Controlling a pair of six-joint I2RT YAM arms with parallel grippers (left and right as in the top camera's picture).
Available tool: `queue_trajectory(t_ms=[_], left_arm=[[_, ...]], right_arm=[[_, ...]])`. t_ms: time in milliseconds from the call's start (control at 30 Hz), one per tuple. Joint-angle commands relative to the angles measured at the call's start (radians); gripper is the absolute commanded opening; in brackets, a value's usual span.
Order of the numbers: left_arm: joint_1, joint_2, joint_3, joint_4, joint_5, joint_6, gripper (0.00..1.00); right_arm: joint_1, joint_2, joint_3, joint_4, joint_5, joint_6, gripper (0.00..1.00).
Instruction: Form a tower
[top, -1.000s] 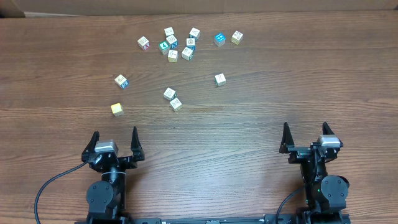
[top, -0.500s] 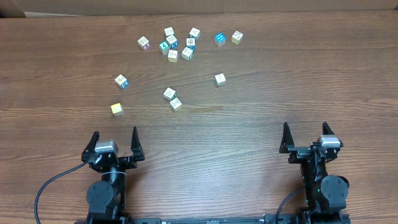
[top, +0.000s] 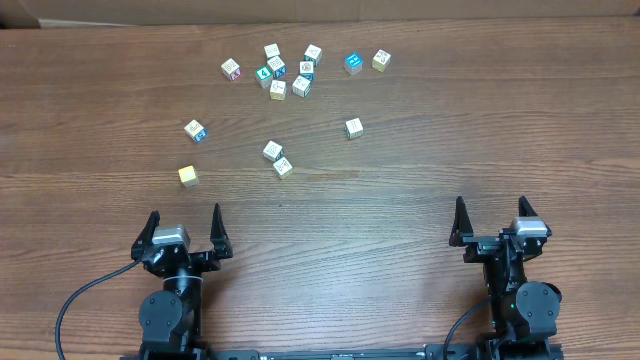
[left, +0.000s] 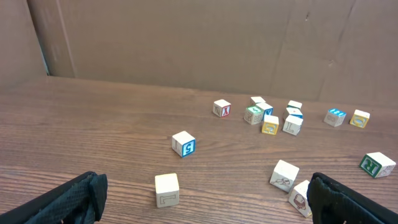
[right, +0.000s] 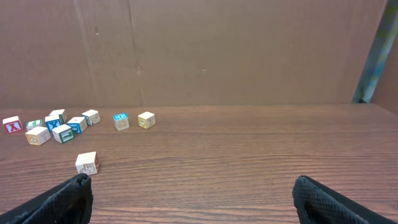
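No tower is in view; only loose single picture cubes lie on the wooden table (top: 420, 150). A cluster of several cubes (top: 285, 70) sits at the far middle, also seen from the left wrist (left: 270, 115) and the right wrist (right: 59, 127). Nearer lie a yellowish cube (top: 188, 175) (left: 166, 188), a cube with a blue side (top: 195, 130) (left: 183, 144), a touching pair (top: 278, 158) (left: 284, 175) and a lone cube (top: 353, 127) (right: 87, 162). My left gripper (top: 184, 212) (left: 202, 205) and right gripper (top: 490, 202) (right: 193, 199) stand open and empty at the near edge.
A blue-topped cube (top: 353, 63) (right: 120, 120) and a tan cube (top: 381, 60) (right: 146, 119) lie right of the cluster. A brown cardboard wall (left: 186, 37) (right: 249, 50) closes the far side of the table.
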Motion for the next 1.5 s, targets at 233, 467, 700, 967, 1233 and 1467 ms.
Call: queue_trajectory(t_ms=[233, 467, 700, 967, 1233, 1467], left_arm=[[0.006, -0.006, -0.004, 0.000, 0.002, 0.026, 0.99], [0.005, -0.006, -0.002, 0.075, 0.035, 0.026, 1.00], [0.005, -0.006, 0.127, 0.052, 0.195, 0.026, 1.00], [0.005, 0.067, 0.467, -0.163, 0.234, 0.026, 1.00], [0.005, 0.465, 0.989, -0.469, 0.270, 0.081, 1.00], [0.005, 0.985, 1.588, -0.863, 0.283, 0.154, 0.99]], right_arm=[[-0.003, -0.012, -0.011, 0.004, -0.004, -0.002, 1.00], [-0.003, -0.012, -0.011, 0.004, -0.004, -0.002, 1.00], [-0.003, -0.012, -0.011, 0.004, -0.004, -0.002, 1.00], [-0.003, -0.012, -0.011, 0.004, -0.004, -0.002, 1.00], [-0.003, -0.012, -0.011, 0.004, -0.004, -0.002, 1.00], [-0.003, -0.012, -0.011, 0.004, -0.004, -0.002, 1.00]])
